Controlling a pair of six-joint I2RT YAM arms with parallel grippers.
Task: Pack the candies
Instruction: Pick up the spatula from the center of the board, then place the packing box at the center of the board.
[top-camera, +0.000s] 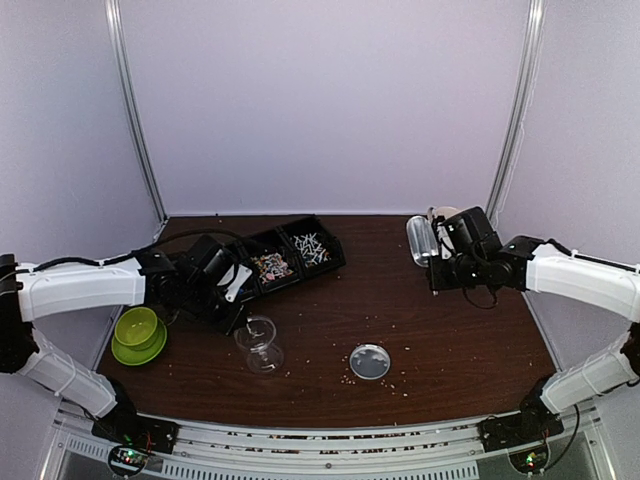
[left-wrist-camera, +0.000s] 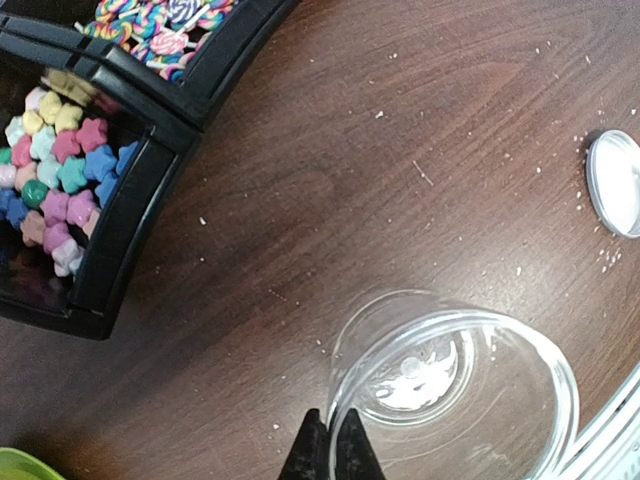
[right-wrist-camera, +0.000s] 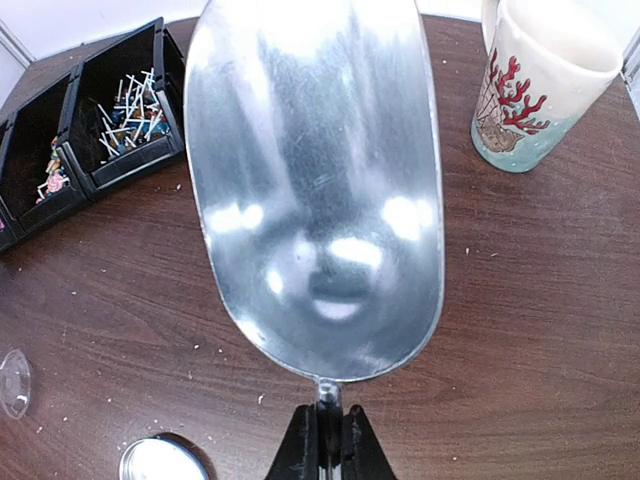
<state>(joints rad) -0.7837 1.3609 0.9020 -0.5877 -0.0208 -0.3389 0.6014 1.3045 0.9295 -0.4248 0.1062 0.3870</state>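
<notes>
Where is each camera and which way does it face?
Top: above and behind, facing down on the table; left arm and right arm show.
Left wrist: faces down at the jar; its jaws pinch the rim.
Right wrist: looks along the scoop its jaws hold.
All three share the lid and the tray of candies.

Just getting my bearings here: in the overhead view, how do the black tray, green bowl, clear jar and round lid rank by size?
1. Black tray, clearly largest.
2. Green bowl and clear jar: too alike to rank, though the bowl is perhaps slightly wider.
3. Round lid, smallest.
</notes>
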